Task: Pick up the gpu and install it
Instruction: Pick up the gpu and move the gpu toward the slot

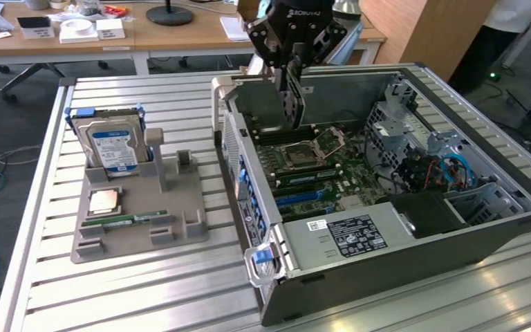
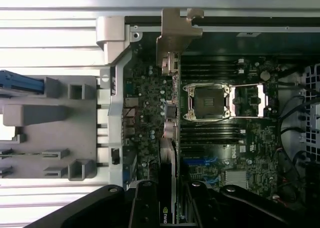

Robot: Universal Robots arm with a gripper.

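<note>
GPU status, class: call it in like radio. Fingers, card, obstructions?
Fingers shut on the gpu. Card upright over the motherboard of the open computer case. Nothing visible between card and board.

The gpu (image 2: 170, 138) hangs edge-down in the gripper (image 2: 170, 208) above the motherboard (image 2: 145, 87), silvery bracket at one end.

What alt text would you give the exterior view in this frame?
The gripper holds the gpu upright over the motherboard inside an open computer case lying on a slatted metal table. On the exterior view's left, a grey tray carries a hard drive, a processor chip and a RAM stick.
</note>
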